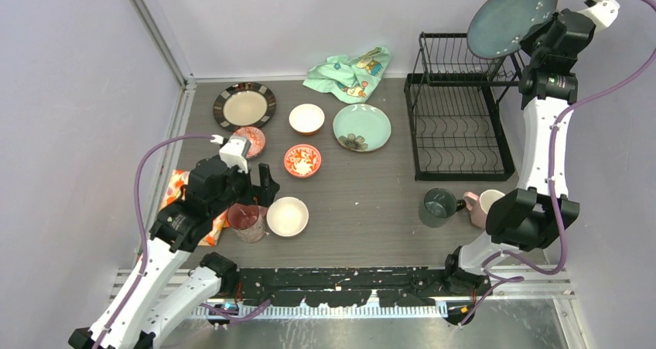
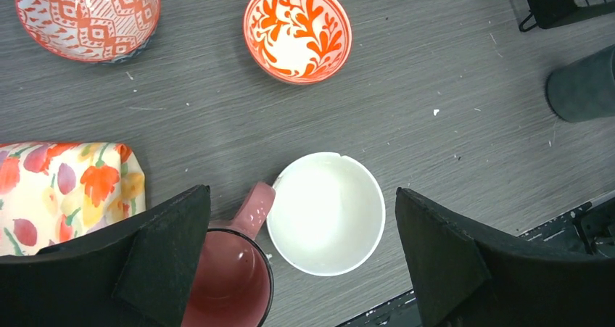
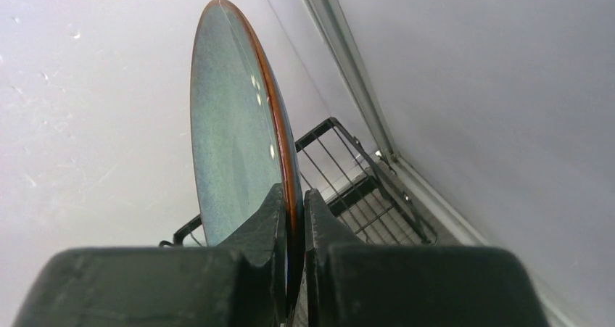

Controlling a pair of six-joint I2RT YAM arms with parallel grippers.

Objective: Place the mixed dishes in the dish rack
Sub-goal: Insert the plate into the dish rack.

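My right gripper (image 1: pixel 535 38) (image 3: pixel 296 196) is shut on the rim of the dark blue-green plate (image 1: pixel 510 18) (image 3: pixel 232 124), held on edge high above the black wire dish rack (image 1: pixel 460 117) (image 3: pixel 348 175). My left gripper (image 1: pixel 259 202) (image 2: pixel 302 196) hangs open over a white bowl (image 1: pixel 287 216) (image 2: pixel 326 212) and a pink cup (image 1: pixel 247 222) (image 2: pixel 230 283), holding nothing. On the table lie a dark-rimmed beige plate (image 1: pixel 244 105), a pale green plate (image 1: pixel 362 127), a second white bowl (image 1: pixel 307 119), a red patterned bowl (image 1: pixel 302 161) (image 2: pixel 297 30) and another patterned bowl (image 1: pixel 251 140) (image 2: pixel 87 11).
A dark green cup (image 1: pixel 439 207) (image 2: pixel 584 84) and a second pink cup (image 1: pixel 487 206) stand in front of the rack by the right arm. A mint-green cloth (image 1: pixel 350 74) lies at the back wall. An orange floral cloth (image 1: pixel 176 190) (image 2: pixel 69 193) sits left of my left gripper.
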